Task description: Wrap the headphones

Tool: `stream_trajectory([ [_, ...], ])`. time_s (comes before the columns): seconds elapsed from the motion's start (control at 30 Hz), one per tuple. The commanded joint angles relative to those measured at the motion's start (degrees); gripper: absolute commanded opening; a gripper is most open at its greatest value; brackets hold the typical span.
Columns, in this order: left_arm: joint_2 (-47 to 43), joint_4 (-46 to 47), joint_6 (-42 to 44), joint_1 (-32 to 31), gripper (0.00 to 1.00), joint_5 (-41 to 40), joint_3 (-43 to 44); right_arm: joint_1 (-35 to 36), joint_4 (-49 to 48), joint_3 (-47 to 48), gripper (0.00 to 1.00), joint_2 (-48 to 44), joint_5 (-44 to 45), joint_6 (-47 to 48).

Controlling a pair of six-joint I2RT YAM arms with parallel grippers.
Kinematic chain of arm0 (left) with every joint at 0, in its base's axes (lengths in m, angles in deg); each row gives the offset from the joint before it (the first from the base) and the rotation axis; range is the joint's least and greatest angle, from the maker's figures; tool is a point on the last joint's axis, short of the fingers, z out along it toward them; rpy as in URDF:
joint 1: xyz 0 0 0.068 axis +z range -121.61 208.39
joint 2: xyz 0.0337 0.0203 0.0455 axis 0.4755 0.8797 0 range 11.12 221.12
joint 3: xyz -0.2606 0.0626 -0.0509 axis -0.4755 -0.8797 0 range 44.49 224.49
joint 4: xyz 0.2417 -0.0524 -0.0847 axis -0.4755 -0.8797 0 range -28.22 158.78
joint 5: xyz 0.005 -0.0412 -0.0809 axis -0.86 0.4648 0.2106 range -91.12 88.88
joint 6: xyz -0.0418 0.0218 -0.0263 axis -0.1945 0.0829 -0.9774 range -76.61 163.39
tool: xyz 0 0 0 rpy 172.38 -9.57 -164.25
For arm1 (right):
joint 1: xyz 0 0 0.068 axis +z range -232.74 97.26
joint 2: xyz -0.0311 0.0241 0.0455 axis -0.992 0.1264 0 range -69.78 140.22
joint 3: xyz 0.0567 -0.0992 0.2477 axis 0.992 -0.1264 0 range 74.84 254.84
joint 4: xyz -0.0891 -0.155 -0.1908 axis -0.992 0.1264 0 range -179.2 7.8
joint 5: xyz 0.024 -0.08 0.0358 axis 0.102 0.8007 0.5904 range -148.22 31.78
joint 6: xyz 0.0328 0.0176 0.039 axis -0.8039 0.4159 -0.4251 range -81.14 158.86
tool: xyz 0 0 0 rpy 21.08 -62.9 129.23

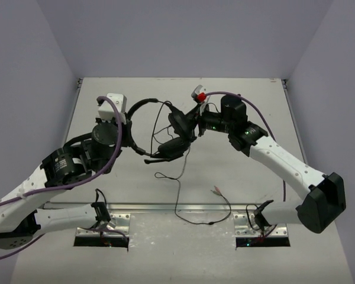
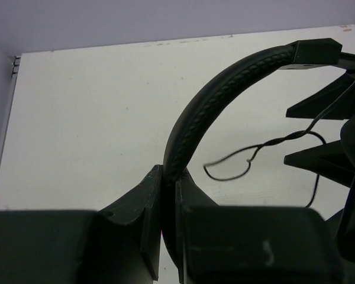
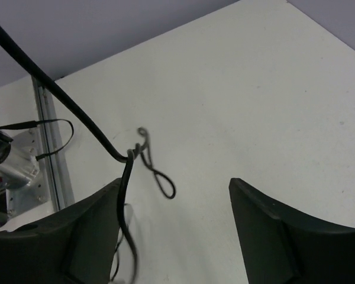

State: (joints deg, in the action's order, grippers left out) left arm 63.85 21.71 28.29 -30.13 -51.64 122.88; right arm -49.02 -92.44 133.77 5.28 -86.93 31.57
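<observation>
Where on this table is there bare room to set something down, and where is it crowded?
Bare: the far right corner of the table, beyond the right arm, and the near strip between the left arm and the trailing cable. Crowded: the middle, where the left pincer grips the headphones and the open right pincer sits beside them.

The left arm (image 1: 59,168) folds out from its base toward 9 o'clock, bends back at the elbow and reaches toward 1 o'clock. Its wrist (image 1: 106,133) points the tool toward 3 o'clock. The left gripper (image 2: 168,228) has its two fingers pressed close together, clamped on the band of the headphones (image 2: 225,76). The right arm (image 1: 284,165) runs out from its base toward 3 o'clock, bends at the elbow and stretches toward 10 o'clock, its end aimed at 9 o'clock. The right gripper (image 3: 177,225) has its fingers (image 3: 272,231) spread wide apart.
</observation>
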Motion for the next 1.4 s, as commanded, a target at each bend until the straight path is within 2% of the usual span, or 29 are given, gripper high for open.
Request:
stream_trajectory([
  [0.0,-2.0,5.9,-2.4,-0.5,0.00,-3.2,-0.5,-0.2,5.9,3.6,0.75,1.1,-2.1,-0.6],
  [0.1,-1.8,4.5,-4.6,-0.5,0.00,-4.5,0.1,-0.4,4.7,1.9,0.74,0.3,-2.8,-0.8],
  [0.23,-2.4,5.3,-7.0,-0.5,0.00,2.4,1.0,-0.4,-0.7,0.0,0.74,0.0,-3.7,-2.1],
  [0.37,-2.5,4.1,-11.2,-0.5,0.00,5.8,2.0,-0.4,-3.5,-0.8,0.73,-0.1,-5.2,-4.2],
  [0.53,-1.1,0.6,-17.4,-0.5,0.00,7.9,3.0,-0.4,-10.0,-3.1,0.66,-0.5,-4.3,-6.6],
  [0.63,-1.1,-0.5,-20.7,-0.5,0.00,8.5,3.0,-0.4,-13.4,-4.6,0.37,-0.9,-4.8,-7.7],
  [0.67,-1.0,-0.7,-21.6,-0.5,0.00,8.6,3.1,-0.4,-13.7,-5.4,0.12,-1.1,-4.8,-7.4],
  [0.7,-1.0,-1.3,-22.5,-0.5,0.00,8.3,3.7,-0.4,-13.9,-6.1,0.01,-1.2,-1.7,-7.0],
  [0.77,-1.2,-3.5,-26.0,-0.5,0.00,7.1,4.7,-1.5,-14.7,-9.2,0.01,-1.6,3.4,-8.3],
  [0.8,-1.5,-4.1,-26.8,-0.5,0.00,6.5,6.0,-5.1,-14.7,-10.0,0.01,-1.1,4.7,-9.9],
  [0.87,-1.9,-4.8,-27.9,-0.5,0.00,5.8,7.0,-10.8,-11.3,-9.9,0.01,3.6,5.4,-14.0],
  [0.93,-1.8,-4.5,-27.0,-0.5,0.01,2.7,7.9,-12.4,-6.1,-9.5,0.01,8.5,10.3,-14.3],
  [1.0,-0.7,-4.3,-25.5,-0.5,0.00,3.5,9.6,-12.6,-3.8,-9.3,0.02,10.4,13.4,-13.4],
  [1.03,0.0,-3.8,-25.1,-0.5,0.00,4.1,10.7,-12.6,-3.6,-9.5,0.02,10.7,12.1,-13.5],
  [1.1,-0.4,-2.9,-25.4,-0.5,0.00,3.5,10.9,-12.4,-7.1,-14.1,0.03,8.3,10.7,-14.8],
  [1.13,-0.8,-2.6,-26.8,-0.5,0.00,1.6,11.0,-12.5,-11.5,-16.2,0.04,6.8,10.3,-16.1],
  [1.2,-1.5,-3.6,-29.3,-0.5,0.00,-2.2,12.1,-12.5,-13.1,-20.6,0.03,3.3,10.9,-17.5],
  [1.27,-1.2,-6.0,-31.3,-0.5,0.00,-5.9,15.4,-12.5,-10.7,-21.6,0.01,2.9,14.5,-17.6],
  [1.3,-0.3,-8.8,-32.8,-0.5,0.00,-8.9,18.2,-12.6,-6.6,-20.4,0.01,3.6,18.0,-16.8],
  [1.33,0.3,-9.8,-32.8,-0.5,0.00,-9.3,18.2,-12.6,-4.2,-19.3,0.01,4.4,18.1,-16.5],
  [1.37,1.5,-10.6,-33.2,-0.5,0.00,-9.7,20.6,-12.6,-1.4,-18.2,0.01,6.6,21.8,-16.5],
])
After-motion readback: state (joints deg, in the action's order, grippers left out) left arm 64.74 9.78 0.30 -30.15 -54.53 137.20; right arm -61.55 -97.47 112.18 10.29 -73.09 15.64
